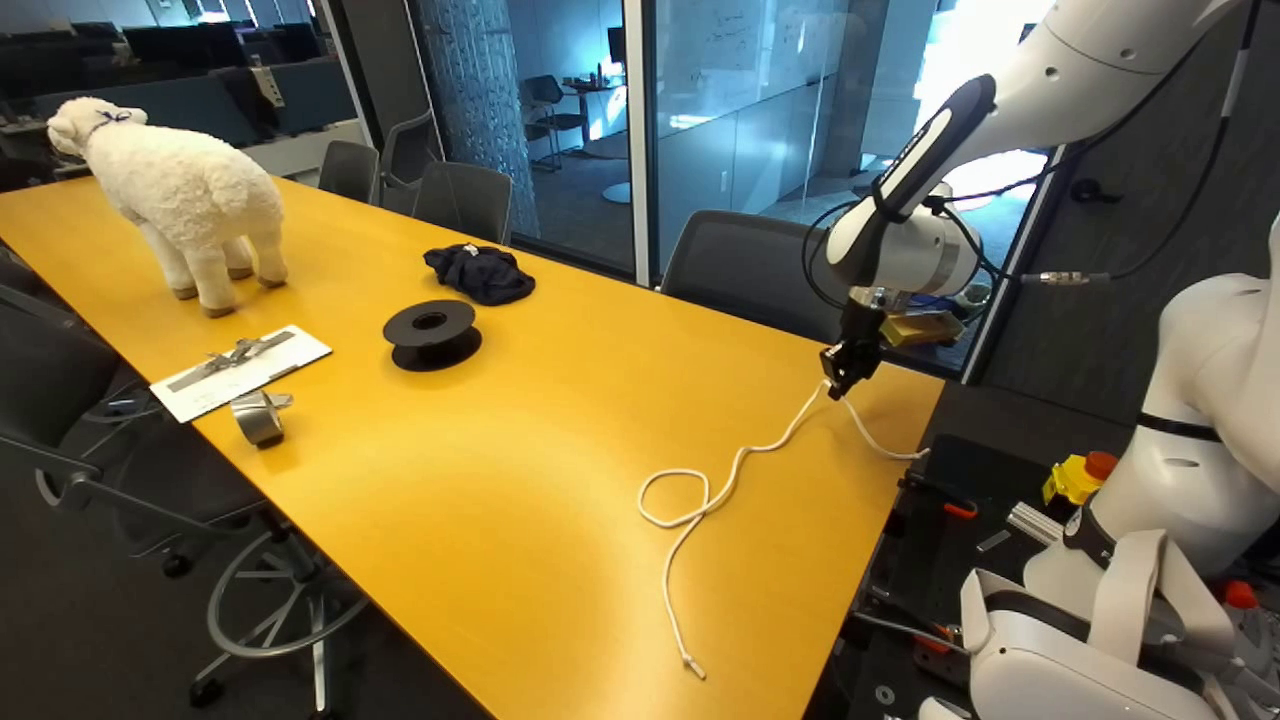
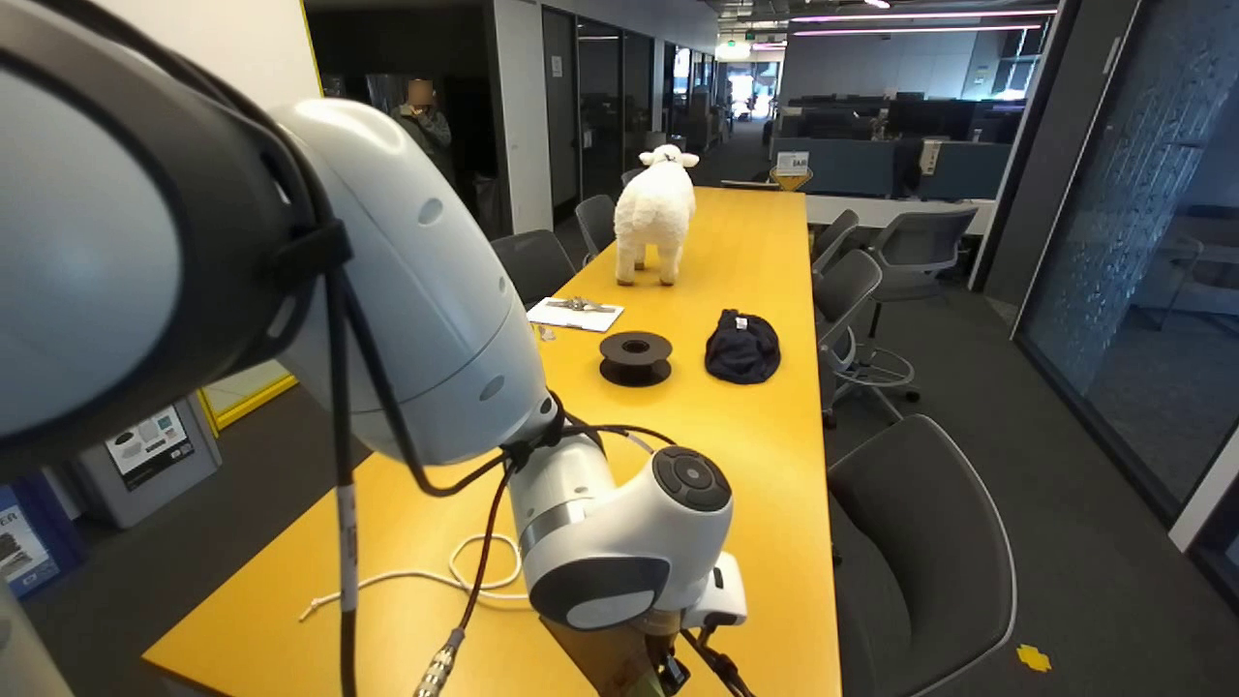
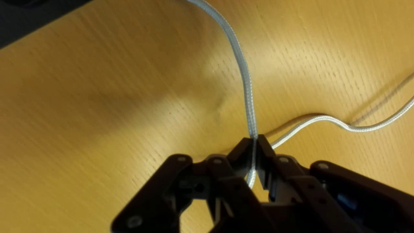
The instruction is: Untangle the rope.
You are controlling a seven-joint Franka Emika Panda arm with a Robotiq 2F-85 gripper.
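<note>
Pinching a white braided rope [image 3: 245,74] between its pressed-together fingertips [image 3: 241,153], the pincer [image 3: 254,142] of the wrist view holds a single strand; so thin a rope could slip, I think, if the pull is quick or the grip is light. In an exterior view, the rope descends from the pincer to both sides onto the worktop [image 1: 480,520]: a short part [image 1: 868,437] has its end at one edge, where it might catch, and a longer part makes one open loop [image 1: 672,471] before its knotted end [image 1: 692,664]. Pulling straight could draw this loop small, and if the end passes through it, a firm knot would come; which strand lies on top I cannot tell. In an exterior view, the robot arm [image 2: 436,319] hides a piece of the rope and a dark cable [image 2: 486,552] crosses before the loop; the pincer's state cannot be judged there, and steering by this view may cause a missed next grasp.
</note>
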